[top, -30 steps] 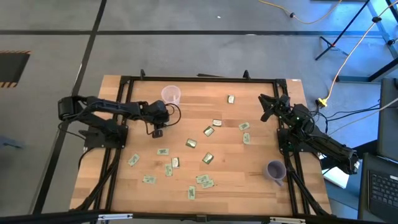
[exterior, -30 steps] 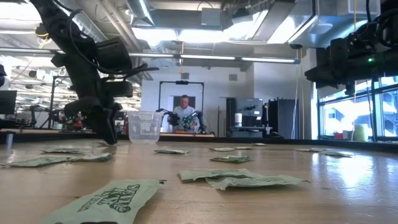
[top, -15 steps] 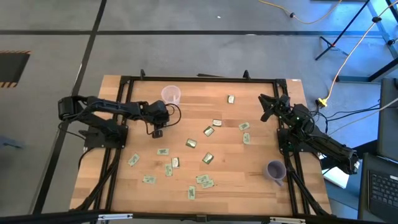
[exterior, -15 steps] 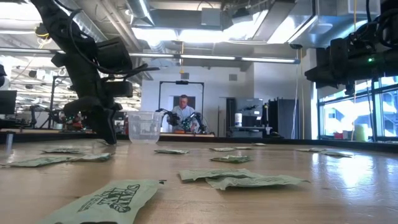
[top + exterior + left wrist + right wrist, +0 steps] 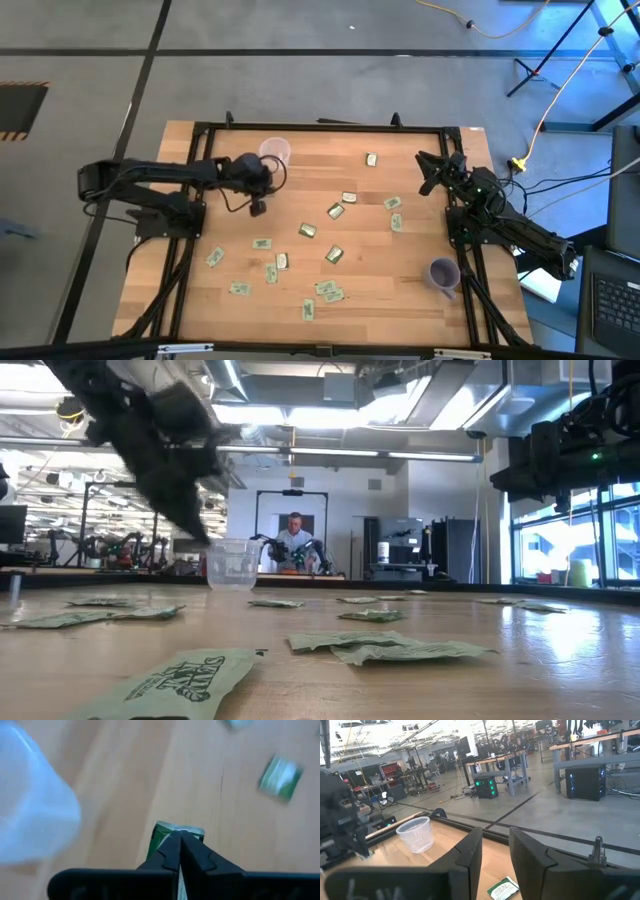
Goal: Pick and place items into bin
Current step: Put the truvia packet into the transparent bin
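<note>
Pale green and white packets (image 5: 307,230) lie flat and scattered over the wooden table; in the low view several (image 5: 385,648) lie close by. The clear cup (image 5: 275,152) stands upright near the far edge, left of centre, and also shows as the clear cup (image 5: 232,563) and the clear cup (image 5: 417,834). My left gripper (image 5: 257,207) hovers just on the near side of the cup and is shut on one green packet (image 5: 175,831). My right gripper (image 5: 495,847) waits open above the table's far right part (image 5: 430,175). My left gripper pinches a green packet between its two fingers, whose tips (image 5: 172,851) meet on the packet. The packet's end (image 5: 186,831) sticks out past the fingertips. The packet is lifted clear of the table beside the clear cup (image 5: 30,820). The fingers point down at a slant.
A purple translucent cup (image 5: 443,273) stands near the table's right edge toward the near side. A black frame (image 5: 320,127) runs along the table's edges. A person (image 5: 297,540) sits far behind the table in the room. Bare wood lies between cup and packets.
My left gripper, which stood with its tips down at the table, has risen and tipped to a slant, shifting slightly toward the far edge and the clear cup. It moves fast and shows blurred in the low view. My right arm has kept still.
</note>
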`<action>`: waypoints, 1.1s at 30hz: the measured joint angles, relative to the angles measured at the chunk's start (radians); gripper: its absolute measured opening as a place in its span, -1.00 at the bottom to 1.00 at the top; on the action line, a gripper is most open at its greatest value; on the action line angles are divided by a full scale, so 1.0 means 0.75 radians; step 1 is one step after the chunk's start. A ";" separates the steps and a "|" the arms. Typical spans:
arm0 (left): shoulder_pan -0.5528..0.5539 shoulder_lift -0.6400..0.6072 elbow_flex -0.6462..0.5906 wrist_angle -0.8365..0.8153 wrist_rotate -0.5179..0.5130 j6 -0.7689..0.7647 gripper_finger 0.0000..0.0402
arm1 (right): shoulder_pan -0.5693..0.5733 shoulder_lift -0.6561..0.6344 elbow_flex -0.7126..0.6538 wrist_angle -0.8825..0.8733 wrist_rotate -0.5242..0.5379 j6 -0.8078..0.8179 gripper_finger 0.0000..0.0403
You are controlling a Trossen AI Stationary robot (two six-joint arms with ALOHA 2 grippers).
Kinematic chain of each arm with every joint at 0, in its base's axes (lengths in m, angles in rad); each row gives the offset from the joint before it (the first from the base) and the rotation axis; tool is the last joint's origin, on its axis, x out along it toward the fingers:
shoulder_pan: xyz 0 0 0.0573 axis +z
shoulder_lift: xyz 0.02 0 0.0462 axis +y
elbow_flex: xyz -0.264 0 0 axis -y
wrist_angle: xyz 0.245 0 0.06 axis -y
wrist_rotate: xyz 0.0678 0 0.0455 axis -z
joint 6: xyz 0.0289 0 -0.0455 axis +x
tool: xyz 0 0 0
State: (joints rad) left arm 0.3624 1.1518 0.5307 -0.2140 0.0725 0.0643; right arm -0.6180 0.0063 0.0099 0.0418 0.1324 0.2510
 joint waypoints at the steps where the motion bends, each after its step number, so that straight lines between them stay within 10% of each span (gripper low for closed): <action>1: 0.004 -0.016 0.026 0.008 -0.010 0.001 -0.99 | 0.000 0.000 0.000 0.000 0.000 0.000 -0.49; 6: 0.083 -0.026 0.129 0.101 -0.179 -0.030 -0.99 | 0.000 0.000 0.000 0.001 0.006 -0.025 -0.49; 33: 0.353 0.363 0.186 0.312 -0.155 0.037 -0.94 | 0.000 0.000 0.000 0.002 0.011 -0.037 -0.49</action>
State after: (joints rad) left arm 0.6273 1.4241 0.6701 0.0200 -0.0434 0.0917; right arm -0.6178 0.0063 0.0097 0.0433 0.1410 0.2234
